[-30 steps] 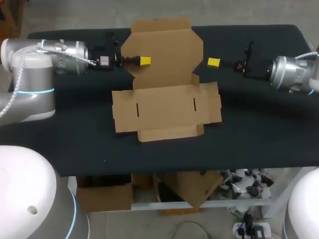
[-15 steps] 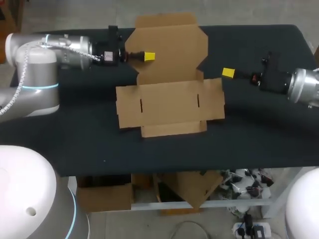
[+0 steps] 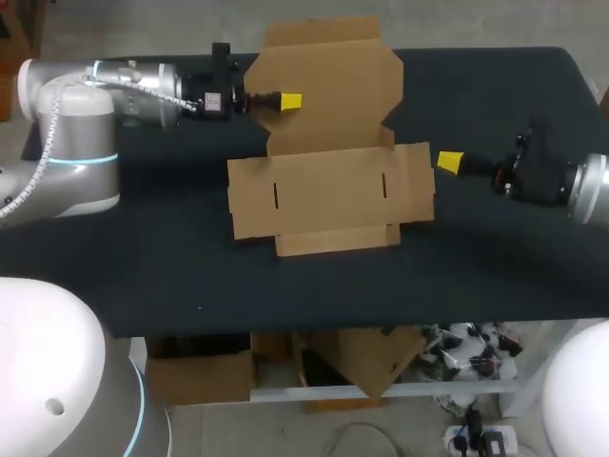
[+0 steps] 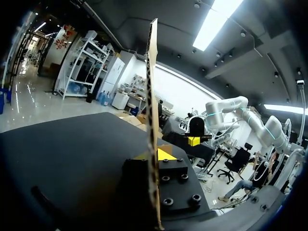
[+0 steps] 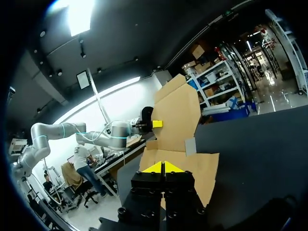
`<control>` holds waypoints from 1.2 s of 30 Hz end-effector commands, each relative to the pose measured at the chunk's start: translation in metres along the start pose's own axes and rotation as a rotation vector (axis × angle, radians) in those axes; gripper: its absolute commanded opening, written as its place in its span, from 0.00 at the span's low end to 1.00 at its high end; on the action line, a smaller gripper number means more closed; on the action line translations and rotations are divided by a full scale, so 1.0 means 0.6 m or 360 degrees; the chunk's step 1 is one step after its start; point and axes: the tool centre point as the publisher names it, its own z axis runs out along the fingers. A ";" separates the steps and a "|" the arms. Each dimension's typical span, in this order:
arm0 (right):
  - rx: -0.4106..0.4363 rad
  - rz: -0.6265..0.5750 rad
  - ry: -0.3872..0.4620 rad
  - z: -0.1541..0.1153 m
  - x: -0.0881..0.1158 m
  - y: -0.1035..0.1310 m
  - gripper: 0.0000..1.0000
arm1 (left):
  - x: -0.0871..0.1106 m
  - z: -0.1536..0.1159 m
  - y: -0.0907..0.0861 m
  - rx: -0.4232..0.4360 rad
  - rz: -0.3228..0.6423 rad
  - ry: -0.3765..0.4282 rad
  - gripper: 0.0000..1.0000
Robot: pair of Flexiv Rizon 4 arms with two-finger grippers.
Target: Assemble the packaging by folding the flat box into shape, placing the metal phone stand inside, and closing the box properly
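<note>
The brown cardboard box lies unfolded in the middle of the black table, its front flaps flat. Its back lid panel is tilted up. My left gripper is shut on that panel near its left edge; in the left wrist view the cardboard stands edge-on between the yellow tips of the left gripper. My right gripper is shut on nothing, just off the box's right flap. In the right wrist view the right gripper points at the box. No metal phone stand shows.
The black table top has free room in front of the box and on both sides. My left arm lies along the back left edge, and my right arm comes in at mid right.
The left gripper has moved right and back with the lid panel, and the whole box has slid slightly right. The right gripper has moved toward the table's front, beside the right flap.
</note>
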 end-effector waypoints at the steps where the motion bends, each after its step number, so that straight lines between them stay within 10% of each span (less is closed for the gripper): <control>1: -0.0011 -0.0005 -0.0273 -0.005 0.015 -0.004 0.00 | -0.006 0.000 0.000 0.0001 0.0000 0.0015 0.00; 36: -0.0054 -0.0148 -0.0304 -0.032 0.042 -0.019 0.00 | -0.006 0.000 0.000 0.0001 0.0000 0.0015 0.00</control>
